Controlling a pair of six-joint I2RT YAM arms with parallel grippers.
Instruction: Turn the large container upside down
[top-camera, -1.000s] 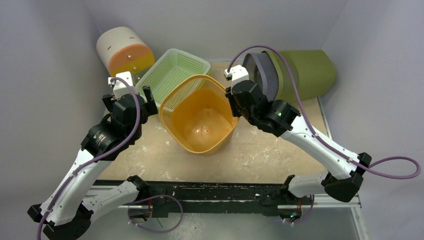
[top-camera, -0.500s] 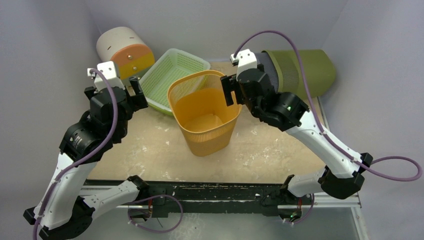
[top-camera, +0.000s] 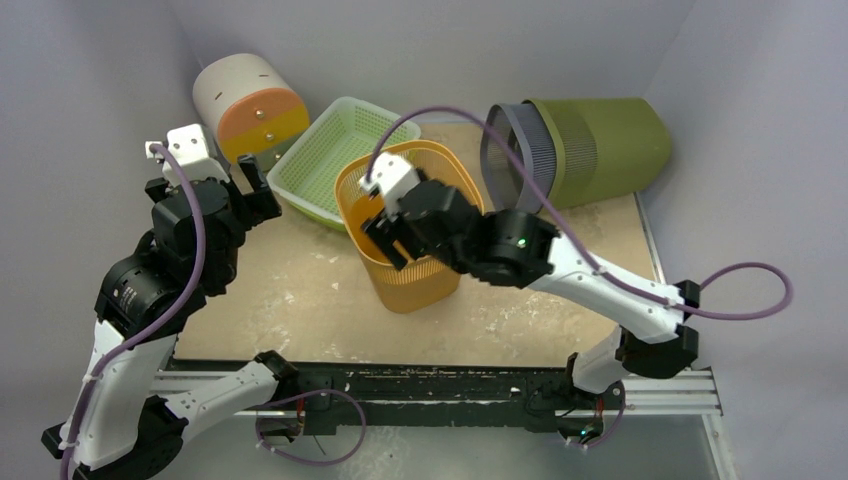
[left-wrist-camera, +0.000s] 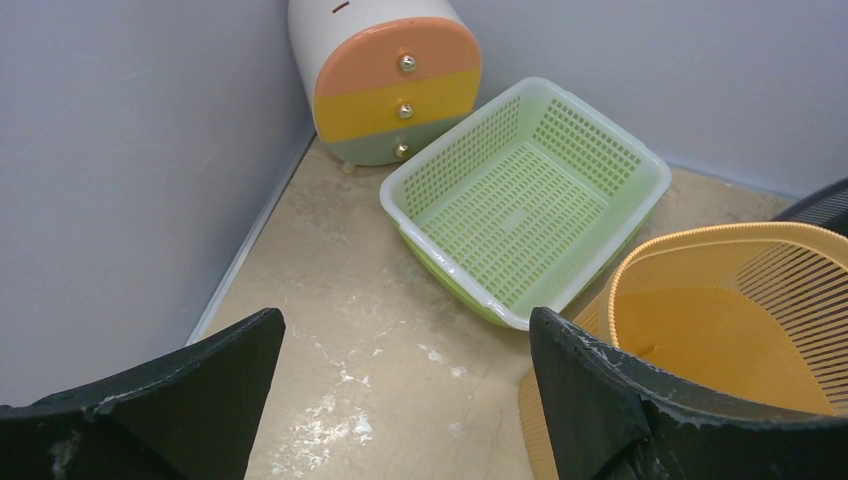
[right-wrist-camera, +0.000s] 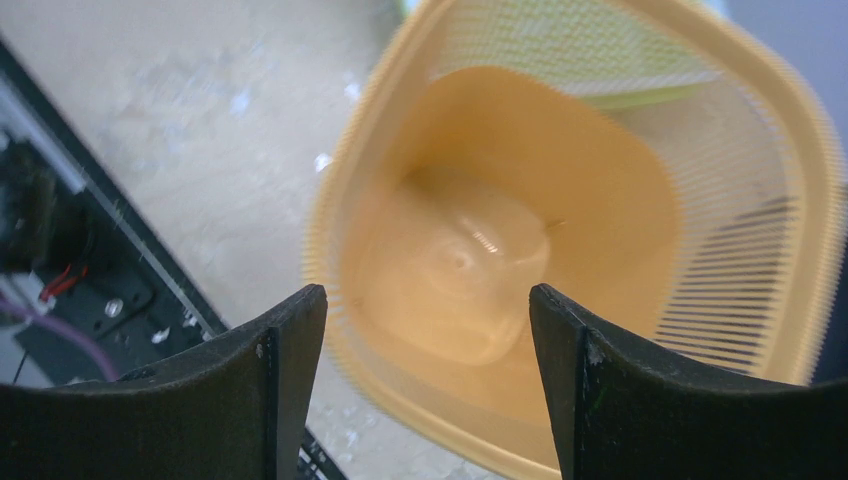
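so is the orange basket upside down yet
No, the orange basket stands with its open mouth up, its inside floor showing below the open right pincer.

The upright wastebasket (top-camera: 415, 280) stands mid-table (top-camera: 300, 295). Just behind it to the left sits a shallow mesh basket (top-camera: 335, 155), with a small drawer unit (top-camera: 250, 105) beyond in the back left corner. Back right, a bin (top-camera: 600, 145) lies on its side.

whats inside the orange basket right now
Nothing shows inside the orange basket: the right wrist view looks down on a bare solid floor. Fingers of the right gripper cover its near edge, and the picture is blurred.
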